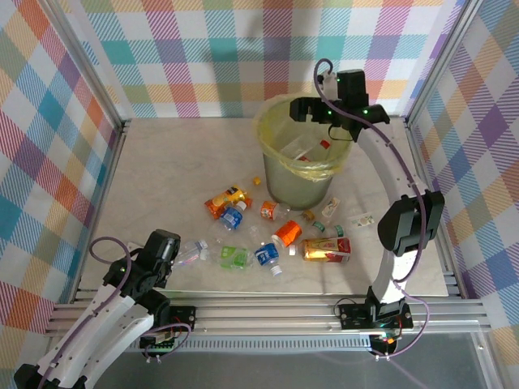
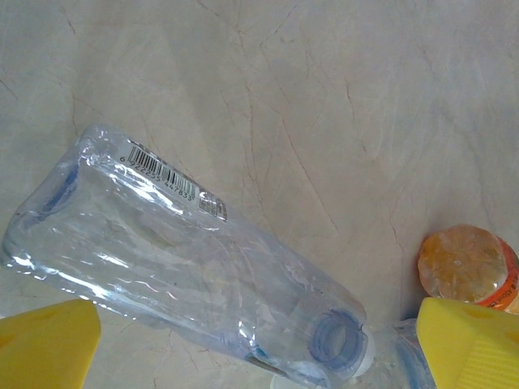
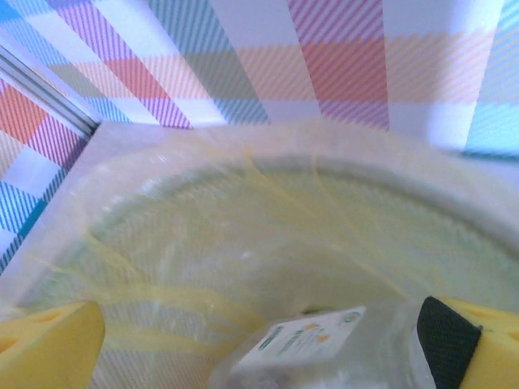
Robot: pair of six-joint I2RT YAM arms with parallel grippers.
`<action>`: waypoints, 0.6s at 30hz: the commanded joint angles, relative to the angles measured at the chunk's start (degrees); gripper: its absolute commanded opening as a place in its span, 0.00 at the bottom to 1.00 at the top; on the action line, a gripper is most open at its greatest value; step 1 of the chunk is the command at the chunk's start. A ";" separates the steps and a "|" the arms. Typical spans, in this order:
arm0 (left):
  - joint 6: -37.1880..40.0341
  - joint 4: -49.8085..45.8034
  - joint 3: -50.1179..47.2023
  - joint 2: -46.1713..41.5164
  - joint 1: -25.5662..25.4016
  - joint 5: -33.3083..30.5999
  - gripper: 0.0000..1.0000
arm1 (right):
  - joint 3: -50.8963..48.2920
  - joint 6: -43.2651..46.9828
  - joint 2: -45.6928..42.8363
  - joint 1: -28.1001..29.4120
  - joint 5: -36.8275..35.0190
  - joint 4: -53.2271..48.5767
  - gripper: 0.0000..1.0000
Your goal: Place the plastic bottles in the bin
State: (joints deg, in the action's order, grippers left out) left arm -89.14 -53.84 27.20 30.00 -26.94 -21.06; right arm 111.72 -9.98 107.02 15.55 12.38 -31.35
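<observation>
Left gripper [image 2: 259, 352] – low over the near-left table [image 2: 340, 105], fingers [image 2: 49, 344] spread wide, grasping nothing. A clear bottle [image 2: 195, 259] lies on its side in the gap between them, open neck towards the right finger, base up towards the left of the wrist view. We see no finger touching it. Just beyond the right finger sits the base of an orange bottle [image 2: 464, 263].

Right gripper [image 1: 312, 109] – held over the far rim of the bin [image 1: 280, 182], which stands at the far middle of the table. Its fingers [image 3: 49, 344] stand apart. A white-labelled bottle [image 3: 312, 340] sits low between them, close by the right finger, with a clear gap to the left one – not clamped. Whether it touches the right pad we cannot tell. The liner [image 3: 243, 243] lies behind it.

The other plastic bottles [image 1: 268, 235] are scattered on the table just near of the bin, between the two arms.
</observation>
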 commanded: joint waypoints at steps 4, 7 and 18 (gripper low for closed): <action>-4.11 0.70 -2.05 1.53 0.67 2.01 1.00 | 1.76 1.57 -2.40 -0.08 -0.46 -2.46 1.00; -6.45 0.76 -2.50 2.07 0.71 2.81 1.00 | 0.56 1.12 -3.49 -0.09 -0.65 -2.20 1.00; -8.16 4.93 -4.24 4.80 1.51 2.20 1.00 | -3.65 0.14 -6.74 -0.08 -0.45 -0.85 1.00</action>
State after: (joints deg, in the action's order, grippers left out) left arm -95.96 -51.44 24.69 34.02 -26.68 -18.52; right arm 108.90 -9.63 102.85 15.55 11.62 -32.73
